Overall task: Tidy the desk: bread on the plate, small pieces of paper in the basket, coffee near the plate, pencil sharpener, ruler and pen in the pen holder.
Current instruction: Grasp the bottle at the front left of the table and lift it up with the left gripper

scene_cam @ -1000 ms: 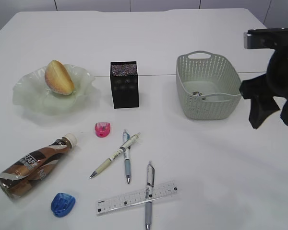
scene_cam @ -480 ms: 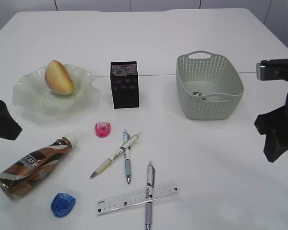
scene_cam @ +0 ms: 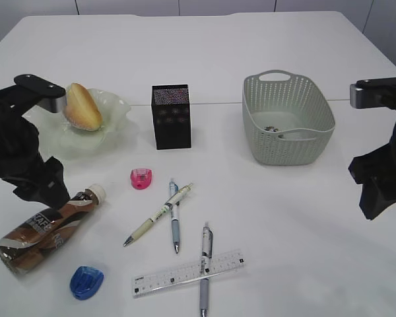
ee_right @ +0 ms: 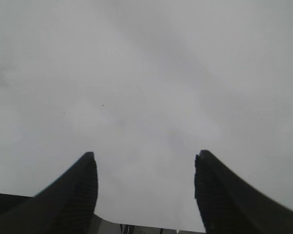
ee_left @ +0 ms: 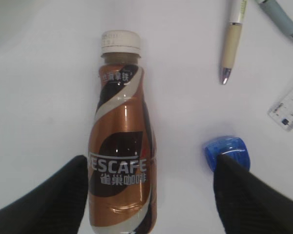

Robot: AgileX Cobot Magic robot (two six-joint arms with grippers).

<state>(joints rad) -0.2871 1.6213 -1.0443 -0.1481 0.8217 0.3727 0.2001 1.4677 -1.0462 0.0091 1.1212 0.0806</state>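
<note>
Now | left gripper (ee_left: 146, 195) open astride coffee (ee_left: 122, 161) | right gripper (ee_right: 145, 190) open

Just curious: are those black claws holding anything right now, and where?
Nothing. The left gripper hangs open over the coffee bottle; the right gripper is open and empty.

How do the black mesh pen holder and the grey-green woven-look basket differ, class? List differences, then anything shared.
The black metal mesh pen holder is dark, square and taller than wide; the pale grey-green plastic woven-look basket is light, oblong and wider than tall. The basket has cut-out handles and small items inside; the pen holder has no handles, and its inside is not visible. Both stand upright on the white desk, open-topped with perforated walls.
</note>
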